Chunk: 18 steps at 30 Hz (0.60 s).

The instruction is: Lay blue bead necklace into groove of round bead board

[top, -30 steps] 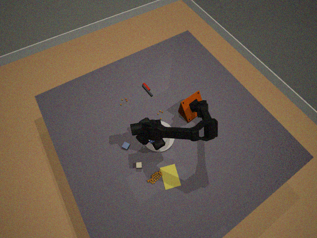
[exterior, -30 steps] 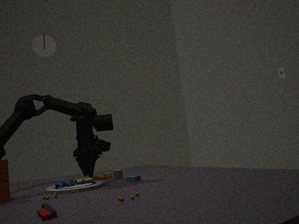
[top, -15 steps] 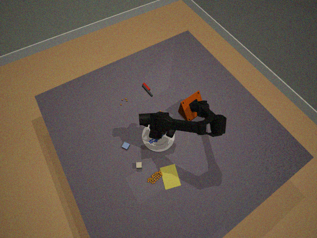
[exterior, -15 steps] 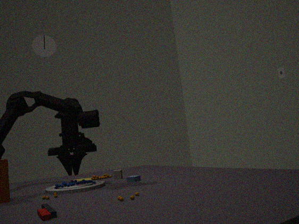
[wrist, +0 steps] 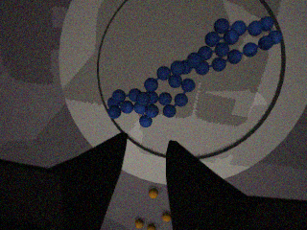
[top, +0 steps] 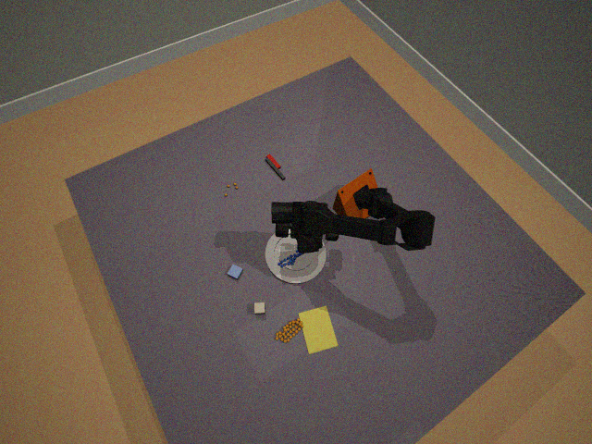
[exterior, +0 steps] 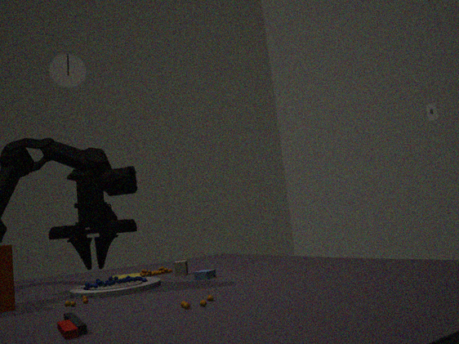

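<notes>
1 claw [exterior: 93, 264], narrowed and grasping nothing, hovers above the round bead board [top: 305, 272]; the blue bead necklace [wrist: 192, 74] lies bunched diagonally across the board's centre, inside its groove ring.

Blue bead necklace [wrist: 192, 72] bunched diagonally across round bead board [wrist: 82, 43], inside groove.

fingers [exterior: 93, 264]: narrowed, empty | above bead board [exterior: 119, 288] | blue necklace [exterior: 114, 281] on board

Necklace [wrist: 192, 72] on bead board [wrist: 82, 62]
</notes>
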{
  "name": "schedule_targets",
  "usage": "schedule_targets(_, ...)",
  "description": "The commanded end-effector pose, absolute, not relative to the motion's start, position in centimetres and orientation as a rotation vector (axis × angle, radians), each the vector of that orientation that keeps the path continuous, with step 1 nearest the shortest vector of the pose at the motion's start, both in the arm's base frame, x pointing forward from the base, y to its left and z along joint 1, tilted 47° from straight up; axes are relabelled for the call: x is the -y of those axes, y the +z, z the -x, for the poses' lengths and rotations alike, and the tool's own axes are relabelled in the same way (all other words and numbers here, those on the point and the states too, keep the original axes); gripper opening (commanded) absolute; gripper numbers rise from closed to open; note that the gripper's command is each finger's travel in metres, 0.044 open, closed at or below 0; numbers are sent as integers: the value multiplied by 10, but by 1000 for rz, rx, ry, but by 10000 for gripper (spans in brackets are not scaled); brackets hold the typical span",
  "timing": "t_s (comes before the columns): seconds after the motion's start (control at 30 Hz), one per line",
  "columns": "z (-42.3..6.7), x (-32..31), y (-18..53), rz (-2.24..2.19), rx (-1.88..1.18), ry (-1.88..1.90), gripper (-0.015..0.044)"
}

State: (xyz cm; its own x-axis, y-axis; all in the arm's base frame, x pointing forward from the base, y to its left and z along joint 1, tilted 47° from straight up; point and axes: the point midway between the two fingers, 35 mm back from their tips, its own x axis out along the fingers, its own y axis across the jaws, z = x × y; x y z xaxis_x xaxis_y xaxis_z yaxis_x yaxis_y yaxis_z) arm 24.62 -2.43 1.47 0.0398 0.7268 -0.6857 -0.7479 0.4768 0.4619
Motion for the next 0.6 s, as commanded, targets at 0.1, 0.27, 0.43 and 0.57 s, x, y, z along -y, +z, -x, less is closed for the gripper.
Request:
schedule_targets(0.1, -245, 14, 6, 44, -1023, 1139, 120)
schedule_targets(0.27, -245, 18, 9, 46, -1026, 1137, 120)
schedule_targets(0.43, -246, 13, 4, 45, -1026, 1137, 120)
schedule_targets(0.57, -246, 8, 0, 45, -1025, 1137, 120)
